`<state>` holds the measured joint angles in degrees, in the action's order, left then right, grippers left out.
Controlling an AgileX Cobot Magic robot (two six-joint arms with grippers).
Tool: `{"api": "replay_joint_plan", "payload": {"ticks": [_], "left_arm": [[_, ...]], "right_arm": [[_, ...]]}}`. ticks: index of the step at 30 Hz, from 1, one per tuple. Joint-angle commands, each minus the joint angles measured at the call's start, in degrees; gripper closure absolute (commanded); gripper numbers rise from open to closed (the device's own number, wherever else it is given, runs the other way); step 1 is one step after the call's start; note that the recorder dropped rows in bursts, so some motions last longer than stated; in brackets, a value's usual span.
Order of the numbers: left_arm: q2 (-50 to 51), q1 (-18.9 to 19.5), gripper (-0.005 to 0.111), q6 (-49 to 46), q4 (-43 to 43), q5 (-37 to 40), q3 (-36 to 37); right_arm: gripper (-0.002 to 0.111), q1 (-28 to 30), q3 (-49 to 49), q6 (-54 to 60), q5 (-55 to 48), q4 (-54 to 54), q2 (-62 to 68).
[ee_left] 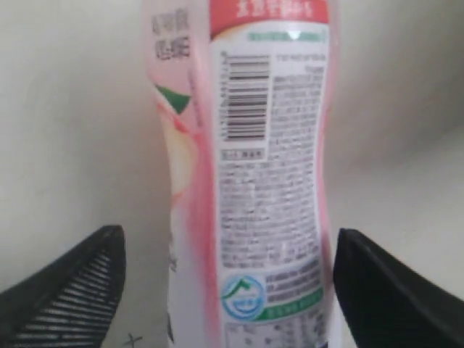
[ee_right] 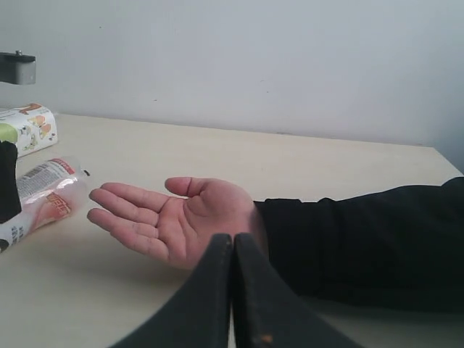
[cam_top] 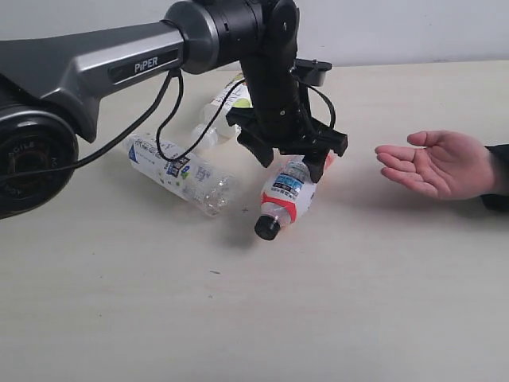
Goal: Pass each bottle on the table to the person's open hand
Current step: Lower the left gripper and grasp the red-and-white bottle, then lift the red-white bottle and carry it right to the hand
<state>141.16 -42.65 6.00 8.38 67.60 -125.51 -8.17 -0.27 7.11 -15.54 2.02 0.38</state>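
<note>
Three bottles show on the pale counter, with one open hand and two end effectors. The red-label bottle with the black cap lies near the middle of the counter, its cap pointing toward the near edge. The left end effector sits directly over it with jaws spread wide, one on each side of the body. In the left wrist view one finger stands clear of the bottle and the other is just beside it, so the bottle is straddled, not clamped. The blue-and-white-label bottle lies on its side nearer the left edge, apart from the red one. The lime-label bottle lies toward the far edge, partly hidden behind the arm. The hand rests palm up toward the right edge, fingers pointing at the red-label bottle, well apart from it. The right end effector has its two fingers pressed together with nothing between them.
</note>
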Motion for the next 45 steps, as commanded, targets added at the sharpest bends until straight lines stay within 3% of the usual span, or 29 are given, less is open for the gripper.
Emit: {"api": "replay_joint_plan", "payload": {"ticks": [1,4,11,13,19,27,29,33,37,45], "left_arm": [[0.89,-0.46,0.036,0.78,-0.45,-1.83,-0.46],[1.15,-0.97,0.043,-1.48,-0.32,-1.82,-0.46],[1.42,-1.32,0.045,-2.11,-0.55,-0.27,-0.46],[1.42,-1.32,0.051,-2.0,-0.67,-0.27,-0.46],[0.24,-1.32,0.107,-1.87,-0.67,0.5,-0.46],[-6.78,-1.69,0.107,2.22,-0.72,0.93,-0.46],[-9.01,-3.32,0.107,6.58,-2.59,1.28,-0.46],[-10.9,-10.08,0.107,16.39,-10.62,-2.47,-0.46],[-11.13,-14.6,0.107,18.96,-10.75,-6.75,-0.58],[-11.61,-15.95,0.107,21.41,-11.99,-7.58,-6.86]], "right_arm": [[0.107,0.14,0.27,0.2,0.21,0.04,-0.38],[0.107,0.14,0.27,0.2,0.21,0.04,-0.38],[0.107,0.14,0.27,0.2,0.21,0.04,-0.38],[0.107,0.14,0.27,0.2,0.21,0.04,-0.38],[0.107,0.14,0.27,0.2,0.21,0.04,-0.38],[0.107,0.14,0.27,0.2,0.21,0.04,-0.38],[0.107,0.14,0.27,0.2,0.21,0.04,-0.38],[0.107,0.14,0.27,0.2,0.21,0.04,-0.38],[0.107,0.14,0.27,0.2,0.21,0.04,-0.38],[0.107,0.14,0.27,0.2,0.21,0.04,-0.38]]}}
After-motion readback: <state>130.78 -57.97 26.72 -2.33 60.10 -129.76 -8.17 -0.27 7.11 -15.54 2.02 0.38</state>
